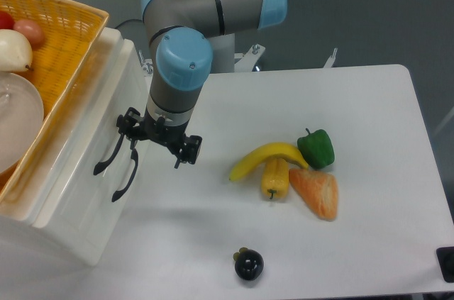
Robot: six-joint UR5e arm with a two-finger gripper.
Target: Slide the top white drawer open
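White tabletop [369, 101] fills most of the view, with the glossy white cabinet [78, 201] at its left edge and a yellow wicker basket [67, 27] on top. The top white drawer [124, 91] looks flush with the cabinet front, so the slide seems not yet begun. The arm [181, 52] hangs over it, and the gripper [152, 150] sits with its fingers spread apart, holding nothing, one finger just beside the upper curved black handle [110, 157]. Closing on that handle and pulling are left. A banana [266, 156], orange wedge [317, 193], green pepper [316, 147], yellow pepper [274, 178] and dark fruit [248, 265] lie apart to the right.
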